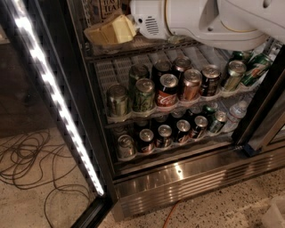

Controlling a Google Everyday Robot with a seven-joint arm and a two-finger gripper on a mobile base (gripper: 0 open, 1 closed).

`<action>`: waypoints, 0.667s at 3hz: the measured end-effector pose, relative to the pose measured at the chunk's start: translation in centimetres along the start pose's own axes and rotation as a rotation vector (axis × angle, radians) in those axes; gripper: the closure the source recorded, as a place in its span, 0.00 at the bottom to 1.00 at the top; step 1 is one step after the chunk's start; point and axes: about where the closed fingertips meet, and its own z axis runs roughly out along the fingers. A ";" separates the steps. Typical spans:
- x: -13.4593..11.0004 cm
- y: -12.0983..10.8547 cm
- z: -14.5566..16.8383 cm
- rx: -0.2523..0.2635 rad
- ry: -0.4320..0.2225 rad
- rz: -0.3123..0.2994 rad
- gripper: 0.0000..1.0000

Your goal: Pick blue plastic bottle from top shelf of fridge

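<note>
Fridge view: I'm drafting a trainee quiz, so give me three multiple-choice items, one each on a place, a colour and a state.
1. Where is the hand? A top shelf; B bottom rack; C cable pile.
2. The cord below the fridge is: A blue; B orange; C green.
3. The glass door is: A shut; B open; C missing.
Answers: 1 A, it is by the Teas' Tea bottle there; 2 B, plainly orange; 3 B, swung out leftward.
</note>
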 end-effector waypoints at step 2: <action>-0.1 -0.1 2.1 -0.029 -0.011 0.003 0.47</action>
